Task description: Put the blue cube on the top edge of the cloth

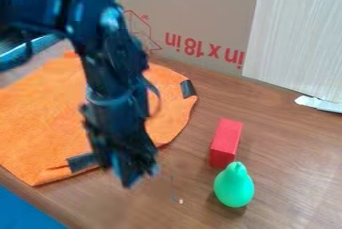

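The black gripper [133, 174] hangs over the front right part of the orange cloth [40, 118], its lower end past the cloth's edge and above the brown table. A small patch of blue shows at the gripper's lower left side; I cannot tell whether it is the blue cube. The cloth lies spread out at the left, with dark patches at its right corner and front edge. The arm covers the middle of the cloth and part of its far edge.
A red block [226, 142] lies right of the gripper, with a green pear-shaped toy [234, 185] just in front of it. A cardboard wall [200, 13] and a pale wood-grain panel [294, 38] stand behind the table [294, 148]. Something blue [23, 213] occupies the front left corner.
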### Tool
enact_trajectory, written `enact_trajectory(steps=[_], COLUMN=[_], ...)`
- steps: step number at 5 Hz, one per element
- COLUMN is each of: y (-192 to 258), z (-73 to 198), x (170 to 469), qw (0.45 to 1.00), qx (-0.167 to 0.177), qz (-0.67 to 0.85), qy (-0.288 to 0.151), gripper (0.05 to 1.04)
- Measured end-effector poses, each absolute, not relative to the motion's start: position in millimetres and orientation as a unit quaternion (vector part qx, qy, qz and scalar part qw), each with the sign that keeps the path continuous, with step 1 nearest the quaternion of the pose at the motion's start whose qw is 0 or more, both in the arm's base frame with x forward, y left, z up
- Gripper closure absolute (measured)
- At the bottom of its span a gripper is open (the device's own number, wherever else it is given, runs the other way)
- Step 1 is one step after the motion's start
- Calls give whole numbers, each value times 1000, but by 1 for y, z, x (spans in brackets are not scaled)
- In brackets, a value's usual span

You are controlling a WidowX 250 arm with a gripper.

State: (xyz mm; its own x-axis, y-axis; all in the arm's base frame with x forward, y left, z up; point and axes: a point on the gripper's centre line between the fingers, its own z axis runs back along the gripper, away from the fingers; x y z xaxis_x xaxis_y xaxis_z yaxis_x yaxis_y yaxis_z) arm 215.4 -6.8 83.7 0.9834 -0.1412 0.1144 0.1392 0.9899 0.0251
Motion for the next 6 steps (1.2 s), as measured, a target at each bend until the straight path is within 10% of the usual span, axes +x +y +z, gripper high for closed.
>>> enact_trajectory(steps=[6], y=[79], z=[84], x=[354], qw=[984], qx=[60], qz=[137], qy=[-97], gripper=[578])
